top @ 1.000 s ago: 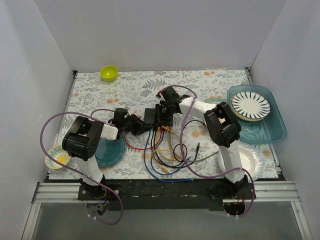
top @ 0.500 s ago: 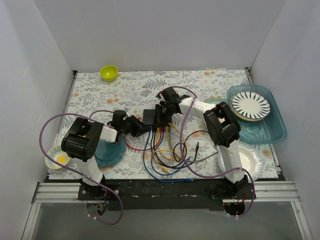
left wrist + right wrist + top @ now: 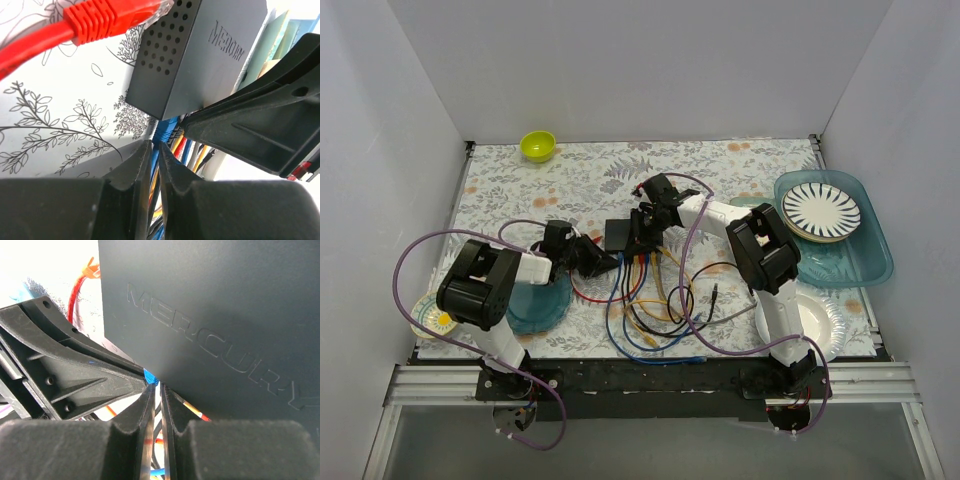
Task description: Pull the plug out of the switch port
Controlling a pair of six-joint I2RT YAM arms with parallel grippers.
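Note:
The switch [image 3: 618, 233] is a flat dark box marked MERCURY, lying mid-table. It fills the right wrist view [image 3: 225, 315] and shows in the left wrist view [image 3: 200, 55]. Several coloured cables run from its near edge, with a blue plug [image 3: 167, 132] at the corner. A red plug [image 3: 105, 20] lies loose by the switch's vented side. My left gripper [image 3: 154, 147] is shut to a thin slit just short of the blue plug; cables show through the slit. My right gripper [image 3: 157, 387] is shut, with its tips against the switch's edge beside the blue plug [image 3: 151, 377].
Loose cables [image 3: 655, 300] coil in front of the switch. A teal plate [image 3: 535, 300] lies under the left arm. A green bowl [image 3: 537, 146] stands at the back left. A blue tray [image 3: 860, 260] with a striped plate sits at the right, and a white plate [image 3: 820, 320] at the front right.
The left arm has shifted slightly to the left, and the switch has slid a little left with it. Both grippers stay at the switch's near edge.

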